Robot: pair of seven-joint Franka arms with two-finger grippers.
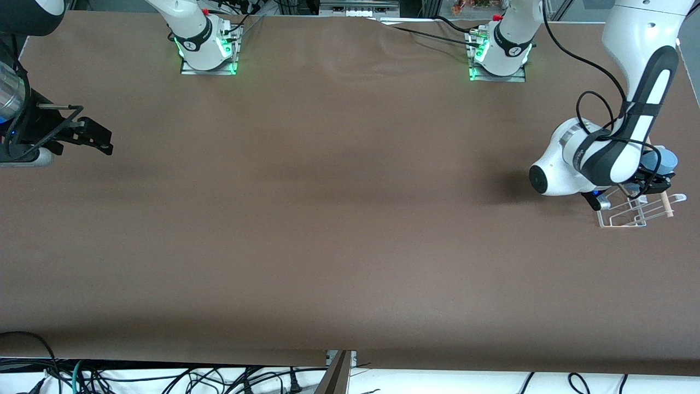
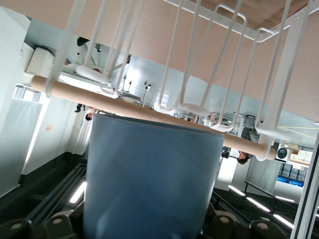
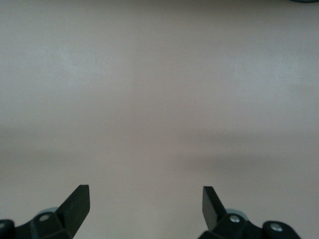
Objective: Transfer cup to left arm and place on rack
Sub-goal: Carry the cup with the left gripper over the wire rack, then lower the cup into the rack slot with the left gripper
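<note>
The light-blue cup (image 1: pixel 663 161) is held in my left gripper (image 1: pixel 654 179), which is shut on it just above the rack (image 1: pixel 629 216) near the left arm's end of the table. In the left wrist view the cup (image 2: pixel 149 179) fills the space between the jaws. Its end sits right against the rack's white looped prongs (image 2: pixel 219 64) and the wooden dowel (image 2: pixel 60 92). The left arm's white wrist hides part of the rack in the front view. My right gripper (image 1: pixel 101 143) (image 3: pixel 145 199) is open and empty, high over bare table at the right arm's end.
The brown table (image 1: pixel 339 219) spreads wide between the two arms. The arm bases (image 1: pixel 208 49) (image 1: pixel 500 54) stand along the table's edge farthest from the front camera. Cables hang below the near edge (image 1: pixel 164 377).
</note>
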